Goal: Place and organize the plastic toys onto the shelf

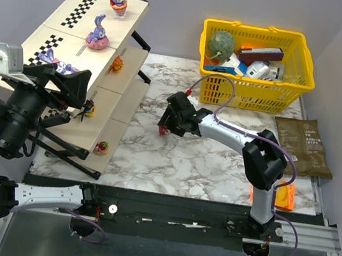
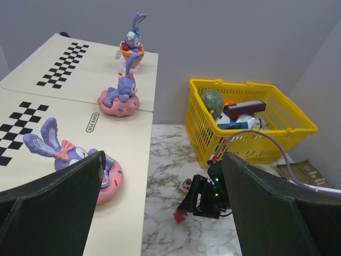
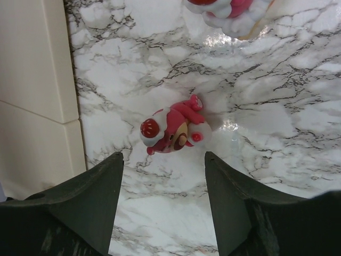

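Shelf [image 1: 78, 17] carried six toys [image 1: 98, 32]; two more lay on table [image 1: 218, 154], unplaced. My right gripper [image 3: 163, 160] hung jaws apart over red toy [image 3: 173, 130], gripping nothing. Left gripper [image 2: 162, 160] gaped empty above shelf.

The left arm [image 1: 45, 196] runs low from its base toward the left edge, then folds upward. Its wrist is turned so that the left gripper [image 1: 86, 93] points away from the bases and to the right. The jaws stand at full spread and grip nothing. The right arm [image 1: 222, 130] rises from its base, bends sharply at the elbow and stretches forward and leftward with the forearm nearly level. The right gripper [image 1: 168, 122] tips downward with its jaws parted, and nothing is clasped between its dark fingers [image 3: 96, 208].
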